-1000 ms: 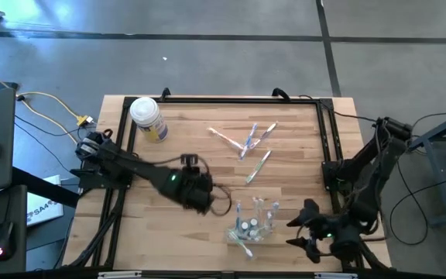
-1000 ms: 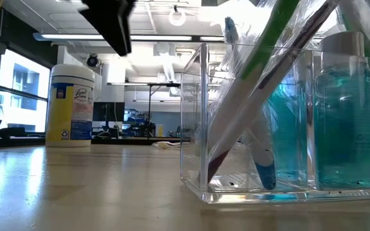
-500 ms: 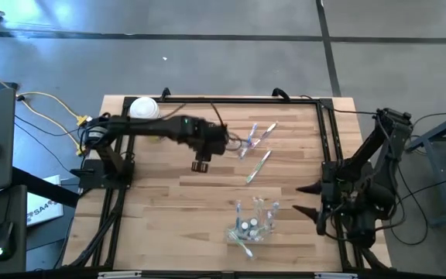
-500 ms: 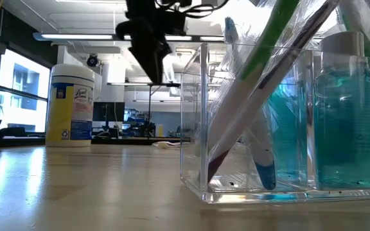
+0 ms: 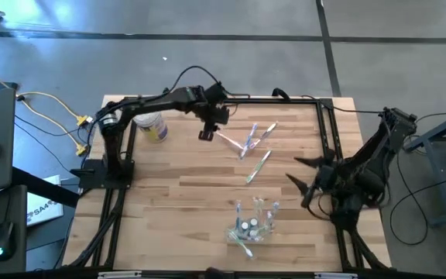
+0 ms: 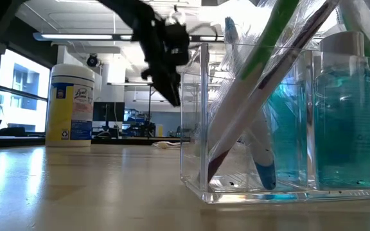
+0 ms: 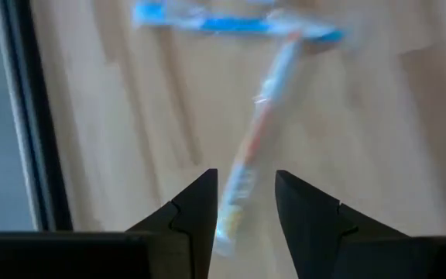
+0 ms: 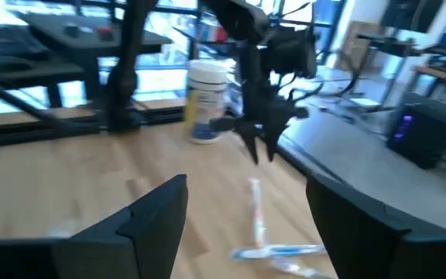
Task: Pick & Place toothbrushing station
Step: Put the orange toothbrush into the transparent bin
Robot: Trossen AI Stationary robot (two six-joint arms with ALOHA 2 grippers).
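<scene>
Toothbrushes, slim and pastel in clear wrappers, lie in a loose scatter [image 5: 252, 144] on the pale wooden table [image 5: 169, 201] in the upper middle of the high view, while the small clear plastic holder [image 5: 250, 227] stands lower down, right of centre near the table's front edge, with several more brushes leaning in it beside bottles of blue-green liquid [image 6: 342, 115]. In the low view that holder [image 6: 194, 122] fills the right half of the frame, a green-handled brush [image 6: 262, 48] slanting across it. The left gripper [image 5: 207, 133] hangs over the upper centre of the table, just beside the left end of the scattered brushes; its wrist view looks down on one wrapped toothbrush with a pink-orange handle [image 7: 258, 124] running up from between the two dark fingers [image 7: 196, 213], which stand partly apart with nothing pinched between them, and the brush lies on the wood below. A blue-handled brush [image 7: 231, 23] lies crosswise beyond it. The right gripper [image 5: 304, 180] waits above the right side of the table, its fingers [image 8: 149, 217] spread wide and empty. A white-lidded canister with a yellow label [image 5: 152, 125] stands at the upper left of the table, under the left arm.
</scene>
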